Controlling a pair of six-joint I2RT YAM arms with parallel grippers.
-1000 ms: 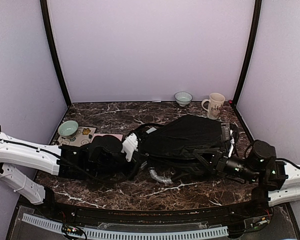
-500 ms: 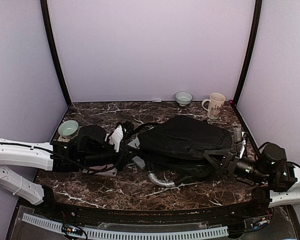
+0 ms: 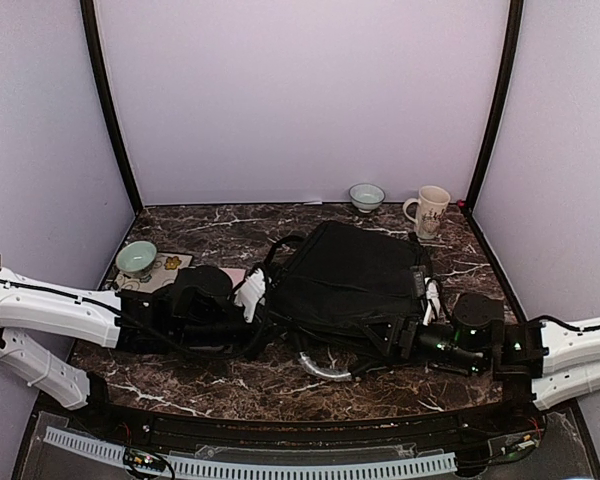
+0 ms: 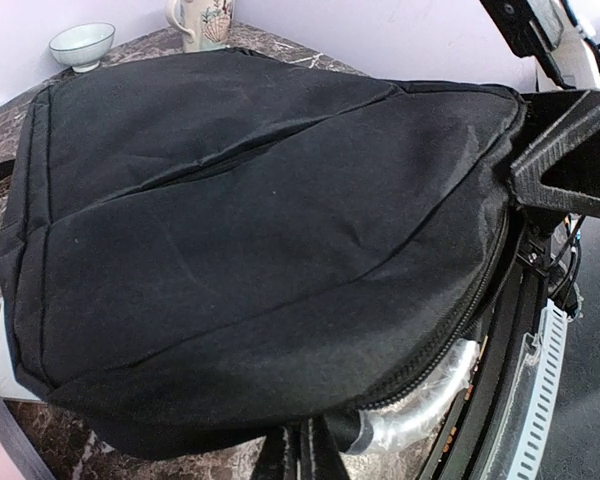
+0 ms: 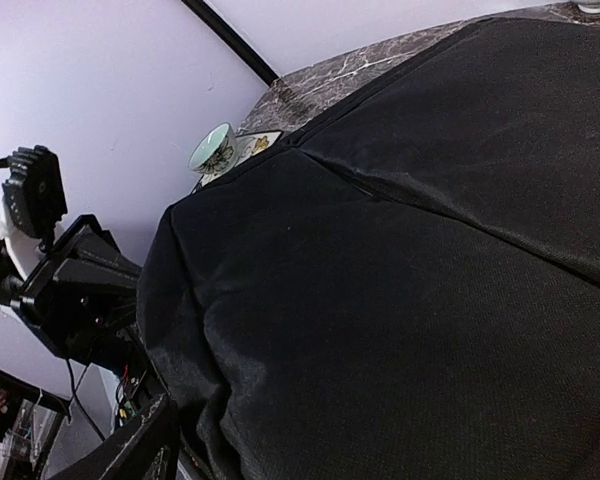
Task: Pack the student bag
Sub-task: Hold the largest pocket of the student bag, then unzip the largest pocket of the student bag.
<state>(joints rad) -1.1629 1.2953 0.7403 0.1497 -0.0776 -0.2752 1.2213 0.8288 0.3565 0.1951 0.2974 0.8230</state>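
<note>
You had one student bag (image 3: 345,280) lying on the bench (image 3: 230,225) between your two grippers. Your left gripper (image 4: 300,452) was clenched tight at the bag's edge; whether it pinched fabric could not be told. Whether your right gripper (image 3: 395,337), at the bag's opposite edge, was released or clenched could not be told. One bowl (image 3: 136,257) stood beyond the left gripper. A second bowl (image 3: 366,195) and one mug (image 3: 429,211) stood well beyond the right.

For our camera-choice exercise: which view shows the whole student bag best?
Top external: the student bag shows nearly its full outline, strap included. Left wrist shows its top panel and zipper edge close up; right wrist, only close black fabric.
</note>
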